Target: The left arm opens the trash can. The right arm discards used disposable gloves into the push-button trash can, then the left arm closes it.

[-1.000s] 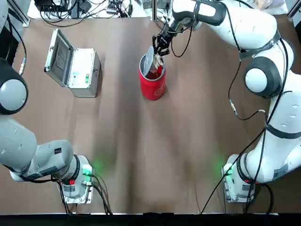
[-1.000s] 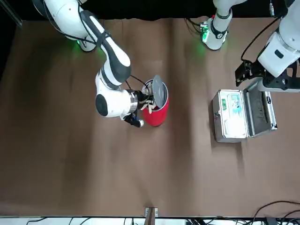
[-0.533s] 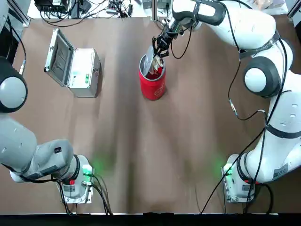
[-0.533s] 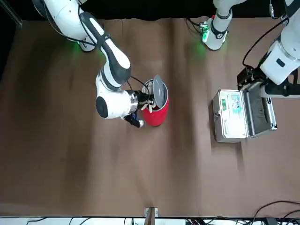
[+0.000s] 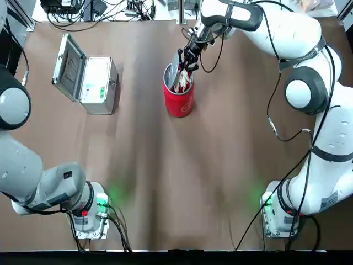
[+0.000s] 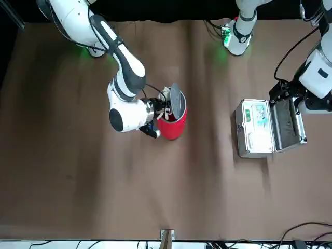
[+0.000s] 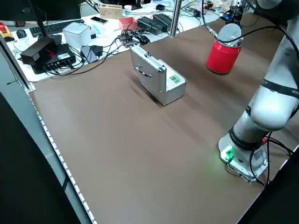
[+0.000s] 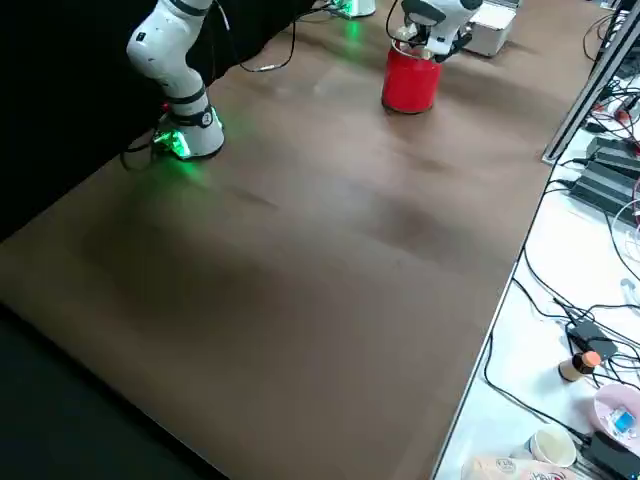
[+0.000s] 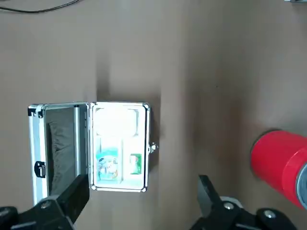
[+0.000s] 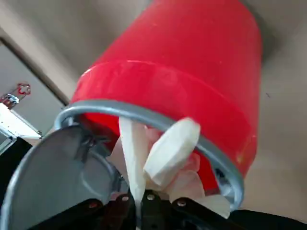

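Holding right jaws [image 10: 144, 201] clenched on the used disposable gloves [image 10: 165, 155] right at the open trash can [image 5: 178, 91] mouth mid-surface, needing deeper insertion before releasing, left jaws [image 9: 139, 211] hanging released above the silver case [image 9: 117, 146].

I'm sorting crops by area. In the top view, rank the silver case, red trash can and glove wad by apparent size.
1. silver case, lid open
2. trash can
3. gloves, a small wad at the can's mouth under the right gripper
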Available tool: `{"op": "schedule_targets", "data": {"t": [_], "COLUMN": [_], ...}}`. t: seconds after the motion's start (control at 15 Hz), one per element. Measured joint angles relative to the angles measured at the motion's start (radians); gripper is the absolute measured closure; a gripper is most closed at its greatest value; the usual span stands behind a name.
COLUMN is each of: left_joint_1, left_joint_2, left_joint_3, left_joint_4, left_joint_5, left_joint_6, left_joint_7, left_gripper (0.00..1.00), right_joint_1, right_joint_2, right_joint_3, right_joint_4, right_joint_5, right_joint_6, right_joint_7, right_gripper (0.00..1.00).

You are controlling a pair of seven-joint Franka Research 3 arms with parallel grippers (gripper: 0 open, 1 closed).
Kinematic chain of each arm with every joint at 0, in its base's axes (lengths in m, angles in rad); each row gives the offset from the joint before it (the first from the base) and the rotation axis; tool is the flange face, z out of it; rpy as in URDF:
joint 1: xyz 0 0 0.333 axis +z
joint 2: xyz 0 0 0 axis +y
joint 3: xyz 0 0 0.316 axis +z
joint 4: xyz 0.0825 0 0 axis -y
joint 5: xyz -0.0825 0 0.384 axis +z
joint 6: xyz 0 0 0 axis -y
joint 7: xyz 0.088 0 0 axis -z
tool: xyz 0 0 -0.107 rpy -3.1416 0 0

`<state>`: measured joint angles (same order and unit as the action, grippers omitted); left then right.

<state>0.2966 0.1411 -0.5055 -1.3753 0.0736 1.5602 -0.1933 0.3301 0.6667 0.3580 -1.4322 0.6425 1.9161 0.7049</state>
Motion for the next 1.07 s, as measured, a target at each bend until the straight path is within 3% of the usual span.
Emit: {"op": "schedule_targets", "data": {"t": [0.53,0.73,0.8,0.93,1.07], "left_joint_1": [-0.012,-0.156,-0.217,-0.221,-0.219], "left_joint_2": [0.0,0.0,0.0,0.0,0.0], "left_joint_3": [0.007,0.151,0.213,0.223,0.226], "left_joint_4": [-0.001,-0.001,-0.001,-0.001,-0.001], "left_joint_5": [0.0,0.0,0.0,0.0,0.0], "left_joint_6": [0.007,0.007,0.007,0.008,0.012], "left_joint_7": [0.001,0.001,0.001,0.001,0.001], "left_gripper": [0.0,0.0,0.0,0.0,0.0], "right_joint_1": [0.003,0.005,0.005,0.005,0.005], "right_joint_2": [0.036,0.036,0.036,0.036,0.036], "right_joint_3": [-0.001,-0.001,-0.001,-0.001,0.0], "right_joint_4": [0.0,0.001,0.002,0.006,0.008], "right_joint_5": [0.0,0.0,0.001,0.001,0.001], "right_joint_6": [0.054,0.057,0.057,0.057,0.057], "right_joint_7": [0.009,0.029,0.035,0.036,0.037], "right_gripper": [0.97,0.96,0.86,0.67,0.63]}}
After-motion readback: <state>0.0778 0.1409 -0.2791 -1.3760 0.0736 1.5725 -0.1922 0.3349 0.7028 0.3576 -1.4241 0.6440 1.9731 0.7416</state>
